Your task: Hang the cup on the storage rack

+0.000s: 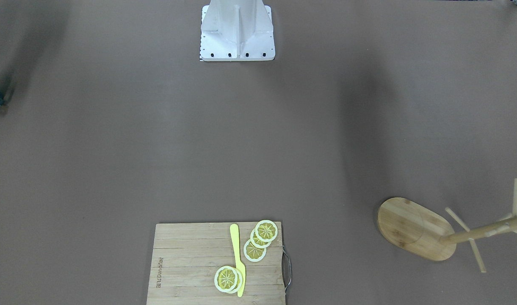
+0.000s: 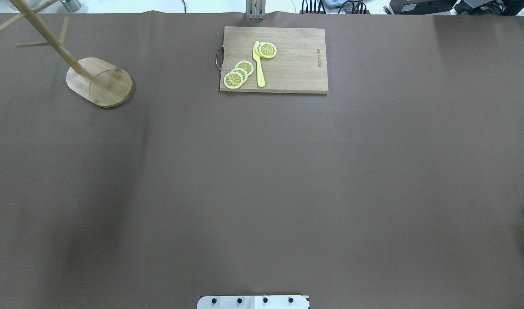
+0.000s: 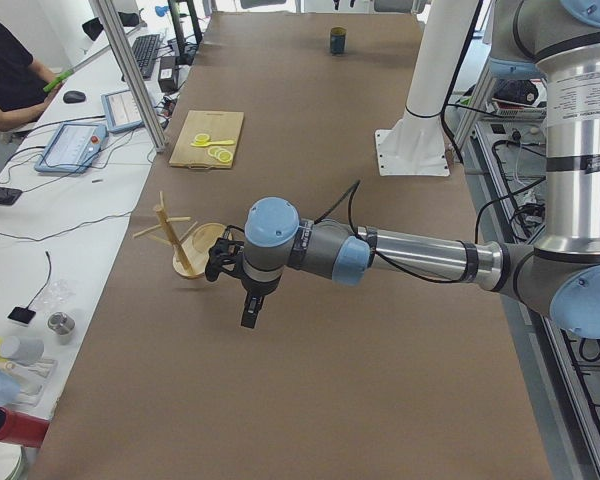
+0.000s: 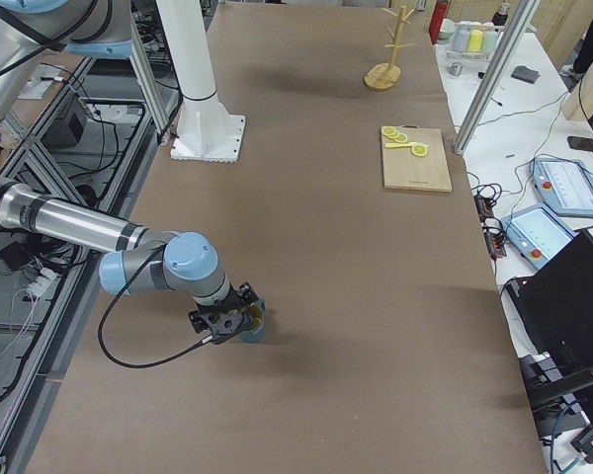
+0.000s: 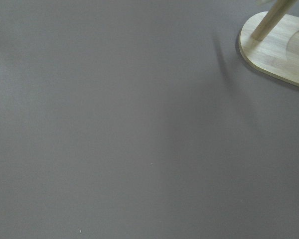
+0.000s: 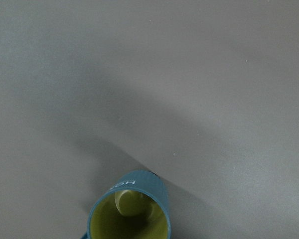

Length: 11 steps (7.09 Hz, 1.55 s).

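The dark teal cup [image 6: 139, 187] stands upright on the brown table, its yellowish-green inside showing at the bottom of the right wrist view. In the exterior right view my right gripper [image 4: 222, 321] is right beside the cup [image 4: 254, 326]; I cannot tell whether it is open or touching. The cup also shows small at the far end in the exterior left view [image 3: 338, 40]. The bamboo storage rack [image 2: 101, 81] stands at the far left corner, its pegs bare [image 1: 410, 228]. My left gripper [image 3: 250, 312] hovers near the rack [image 3: 175, 240]; it is open. The rack's base [image 5: 279, 55] shows in the left wrist view.
A bamboo cutting board [image 2: 296, 60] with lemon slices [image 2: 238, 75] and a yellow knife [image 2: 258, 64] lies at the table's far middle edge. The white robot base [image 1: 237, 34] stands at the near middle edge. Operators' desks with gear run along the far side [image 3: 80, 140].
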Each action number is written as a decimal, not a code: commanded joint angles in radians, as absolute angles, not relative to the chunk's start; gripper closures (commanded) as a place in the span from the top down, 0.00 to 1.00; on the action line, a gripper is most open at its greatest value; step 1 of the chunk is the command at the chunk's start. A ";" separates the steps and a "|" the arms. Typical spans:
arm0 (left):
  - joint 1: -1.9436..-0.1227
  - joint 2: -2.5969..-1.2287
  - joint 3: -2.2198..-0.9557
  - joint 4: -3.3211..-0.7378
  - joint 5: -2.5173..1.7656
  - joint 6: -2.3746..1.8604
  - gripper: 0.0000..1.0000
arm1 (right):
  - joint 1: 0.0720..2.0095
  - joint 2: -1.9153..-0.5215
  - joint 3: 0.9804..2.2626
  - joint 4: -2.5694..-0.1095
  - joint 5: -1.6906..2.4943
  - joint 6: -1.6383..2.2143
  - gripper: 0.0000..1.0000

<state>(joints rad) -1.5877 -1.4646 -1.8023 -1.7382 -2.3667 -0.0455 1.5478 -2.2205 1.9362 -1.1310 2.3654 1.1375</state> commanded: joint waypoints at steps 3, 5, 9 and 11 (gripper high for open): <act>-1.586 -1.463 -1.799 -1.738 -2.367 -0.046 0.98 | 1.485 -2.206 1.913 -1.115 2.378 1.161 0.99; -1.586 -1.463 -1.799 -1.738 -2.367 -0.046 0.98 | 1.427 -2.163 1.878 -1.114 2.382 1.161 1.00; -1.588 -1.463 -1.796 -1.740 -2.367 -0.046 0.98 | 1.336 -2.131 1.801 -1.010 2.388 1.204 1.00; -1.586 -1.463 -1.796 -1.740 -2.367 -0.046 0.98 | 1.295 -2.132 1.766 -0.959 2.388 1.206 1.00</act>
<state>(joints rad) -1.5875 -1.4634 -1.7966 -1.7395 -2.3669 -0.0460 1.3220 -2.1312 1.7916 -0.9953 2.3890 1.2032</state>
